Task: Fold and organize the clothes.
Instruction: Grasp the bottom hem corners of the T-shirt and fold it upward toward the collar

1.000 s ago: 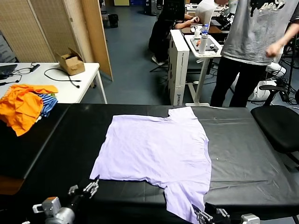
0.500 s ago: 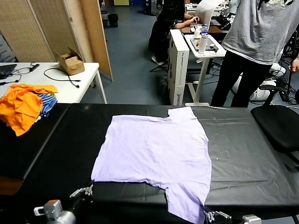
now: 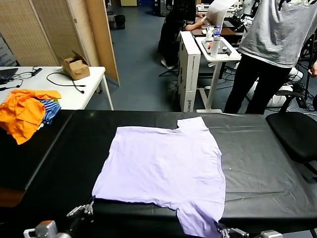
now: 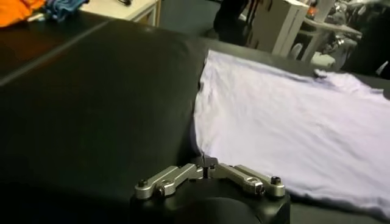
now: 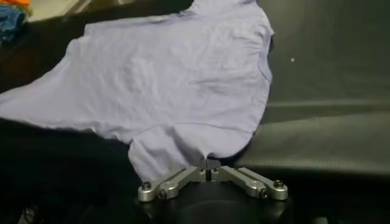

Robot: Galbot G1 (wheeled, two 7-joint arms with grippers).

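Observation:
The pale lavender T-shirt (image 3: pixel 163 163) lies spread flat on the black table (image 3: pixel 262 168), plain face up, one sleeve toward the far edge and the other hanging over the near edge. My left gripper (image 3: pixel 89 206) is at the near edge, shut on the shirt's near left hem corner; the left wrist view shows the left gripper (image 4: pixel 206 164) pinching the T-shirt (image 4: pixel 286 122) there. My right gripper (image 3: pixel 220 229) is low at the near edge, shut on the near sleeve; the right wrist view shows the right gripper (image 5: pixel 208 164) nipping the edge of the T-shirt (image 5: pixel 170 79).
A heap of orange and blue-striped garments (image 3: pixel 22 111) sits at the table's far left. Behind stand a white table (image 3: pixel 64 94) with a cardboard box (image 3: pixel 75 65) and cables. A person (image 3: pixel 272 44) stands beyond the far right edge, next to a black chair (image 3: pixel 294 131).
Both grippers have drawn back toward me, and the shirt has slid with them toward the near edge. The person behind the table has stayed in about the same place.

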